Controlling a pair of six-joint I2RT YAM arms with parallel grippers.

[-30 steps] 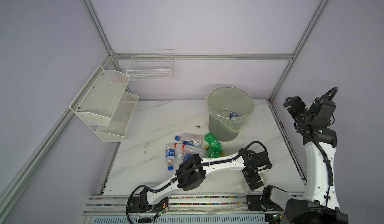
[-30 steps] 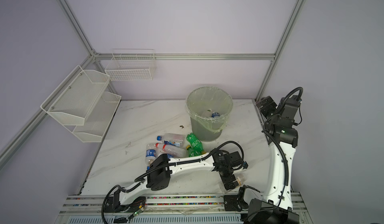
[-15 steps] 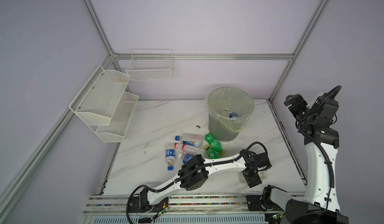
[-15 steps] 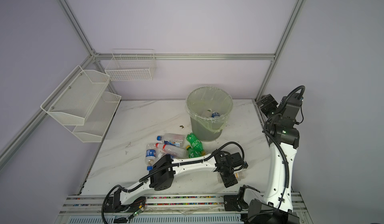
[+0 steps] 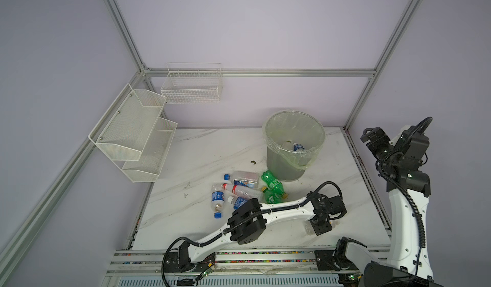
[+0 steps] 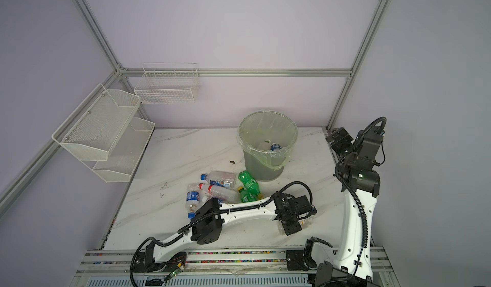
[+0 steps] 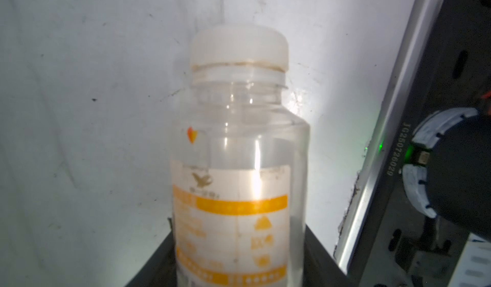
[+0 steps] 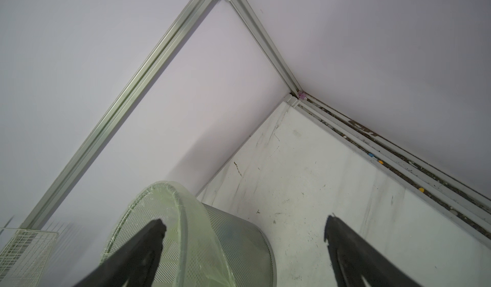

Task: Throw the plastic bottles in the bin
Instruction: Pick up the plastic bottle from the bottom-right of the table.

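Clear plastic bottle [image 7: 239, 166], white cap [image 7: 239, 46], lies near the front right corner of the bench [image 5: 202, 152], left gripper [image 5: 320, 227] clamped across its labelled body. Looks light, slick, easily crushed. Right gripper [image 8: 244, 222] hangs spread, empty.

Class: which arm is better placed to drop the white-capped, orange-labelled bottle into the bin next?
Left. The left gripper has its jaws against both sides of the orange-labelled bottle; the right gripper is open, empty, raised near the bin.

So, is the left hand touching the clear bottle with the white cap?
Touching. In the left wrist view the dark fingers of the left hand lie flush against both sides of the clear bottle.
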